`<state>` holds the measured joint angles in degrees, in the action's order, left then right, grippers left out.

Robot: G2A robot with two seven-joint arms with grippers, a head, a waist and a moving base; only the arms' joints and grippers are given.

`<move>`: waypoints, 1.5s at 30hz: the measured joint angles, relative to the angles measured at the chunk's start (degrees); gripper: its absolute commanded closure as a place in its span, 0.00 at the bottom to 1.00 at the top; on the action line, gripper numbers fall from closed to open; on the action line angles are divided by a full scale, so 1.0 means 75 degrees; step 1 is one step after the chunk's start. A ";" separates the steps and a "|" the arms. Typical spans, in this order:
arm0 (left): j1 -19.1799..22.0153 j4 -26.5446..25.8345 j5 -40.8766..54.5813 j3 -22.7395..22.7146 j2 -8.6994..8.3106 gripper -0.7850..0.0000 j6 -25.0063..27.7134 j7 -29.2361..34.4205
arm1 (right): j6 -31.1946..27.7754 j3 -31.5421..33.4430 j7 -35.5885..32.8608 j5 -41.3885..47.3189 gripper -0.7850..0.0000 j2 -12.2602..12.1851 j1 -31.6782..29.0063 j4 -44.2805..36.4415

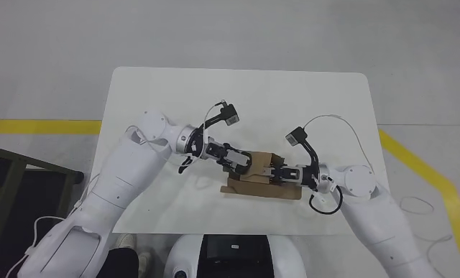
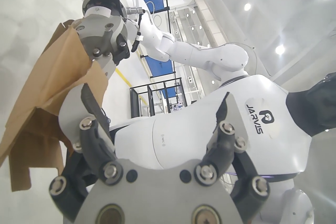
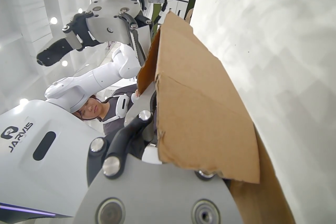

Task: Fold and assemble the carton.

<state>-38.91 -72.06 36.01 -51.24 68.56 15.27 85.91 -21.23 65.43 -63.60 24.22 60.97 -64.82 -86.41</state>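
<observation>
Brown cardboard forms the carton (image 1: 260, 183), which is seen partly folded in the air above the white table (image 1: 215, 98). It is held towards the edge nearest the robot, between the two arms. In the right wrist view a creased panel (image 3: 194, 104) is shown held well above the table surface. The end nearer the right arm is taken by the right gripper (image 1: 277, 174). This gripper appears to be clamped on a panel edge, though one of its fingers is hidden behind the cardboard. At the opposite end the left gripper (image 1: 239, 161) is held with its fingers wide apart. One finger (image 2: 90, 104) is set against a flap, and the other (image 2: 225, 114) is kept clear of the cardboard.
</observation>
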 measured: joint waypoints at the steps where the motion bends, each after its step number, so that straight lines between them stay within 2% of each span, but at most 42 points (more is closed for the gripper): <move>1: 0.0006 0.0002 -0.0012 0.0003 0.0003 0.00 0.0000 -0.0001 | 0.0008 -0.0001 0.0011 -0.0002 1.00 0.0000 -0.0008 -0.0008; 9: -0.0034 0.0129 0.0124 -0.0284 -0.0024 0.00 0.0155 -0.0288 | -0.0017 0.0118 0.0030 0.0071 1.00 -0.0020 -0.0029 0.0064; 19: -0.0482 -0.0087 0.0015 -0.0792 -0.0194 0.00 -0.0012 -0.0428 | -0.0093 0.0479 -0.0041 0.0205 1.00 -0.0089 -0.0095 0.0093; 29: -0.0471 -0.0087 -0.0574 -0.0780 -0.0242 0.00 -0.0055 -0.0454 | -0.0138 0.0415 -0.0309 0.0446 1.00 -0.0103 -0.0371 -0.0333; 45: -0.0319 -0.0107 -0.0550 -0.0667 -0.0197 0.00 0.0080 -0.0463 | -0.0092 -0.0149 -0.0560 0.0445 1.00 -0.0025 -0.0268 -0.0580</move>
<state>-41.31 -72.87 31.88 -56.25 67.08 15.87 82.44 -21.92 64.31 -67.80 27.56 60.79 -66.83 -90.76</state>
